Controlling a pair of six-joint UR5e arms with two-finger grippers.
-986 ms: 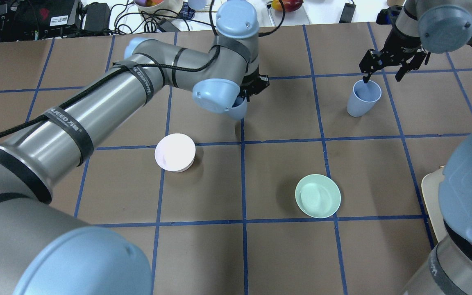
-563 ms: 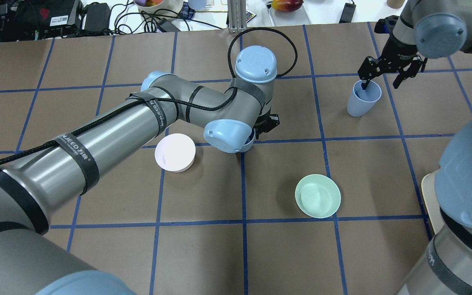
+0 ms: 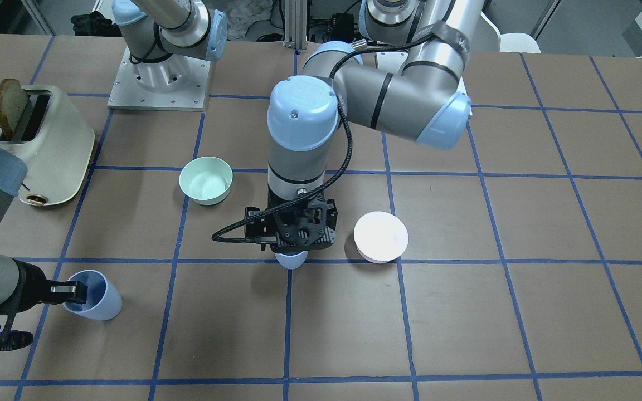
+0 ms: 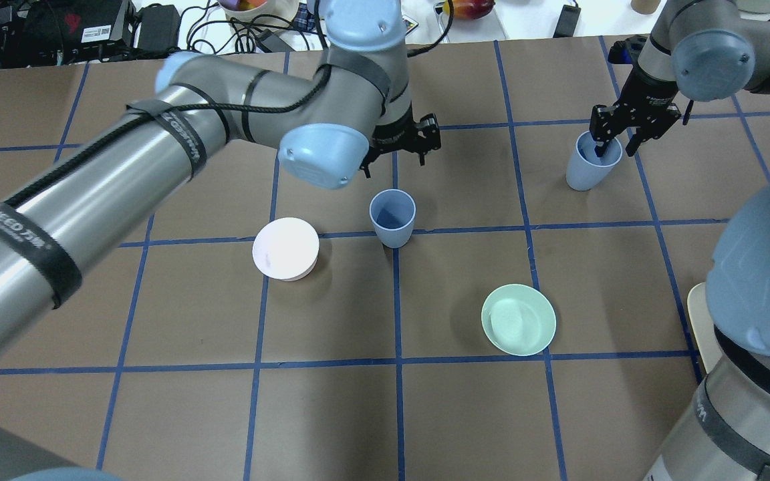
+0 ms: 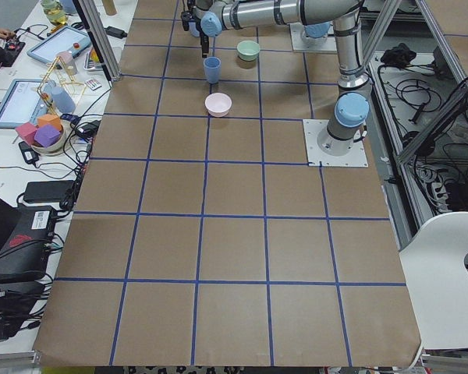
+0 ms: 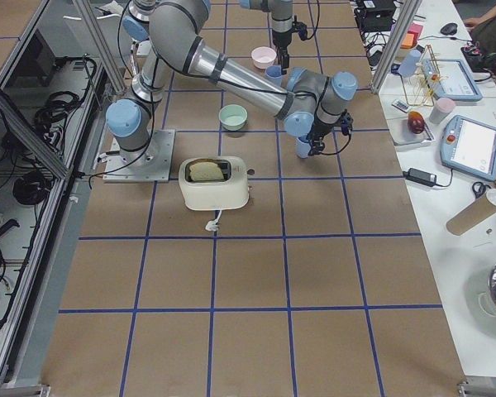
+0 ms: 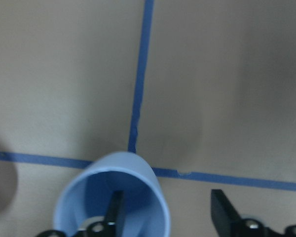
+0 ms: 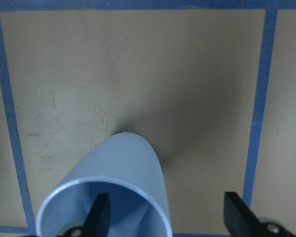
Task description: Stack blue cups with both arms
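Observation:
One blue cup [image 4: 392, 217] stands upright and free on a blue tape crossing at mid-table. My left gripper [image 4: 395, 160] is open just above it. In the left wrist view one finger [image 7: 113, 212] hangs over the mouth of this cup [image 7: 133, 173] and the other is outside. The front view shows the cup's base [image 3: 292, 260] under the left gripper [image 3: 297, 242]. The second blue cup [image 4: 592, 166] stands at the far right. My right gripper [image 4: 615, 148] is open astride its wall, one finger [image 8: 98, 215] inside this cup [image 8: 123, 163] and one outside.
An upright pale pink bowl [image 4: 285, 248] lies left of the middle cup. A mint-green bowl [image 4: 519, 319] sits nearer, to the right. A cream toaster [image 3: 48, 150] holding a bread slice stands by the right arm's base. Cables and clutter line the far table edge.
My left arm lowered its cup onto the tape crossing, let go and rose away. My right gripper came down so that one finger is inside the far cup.

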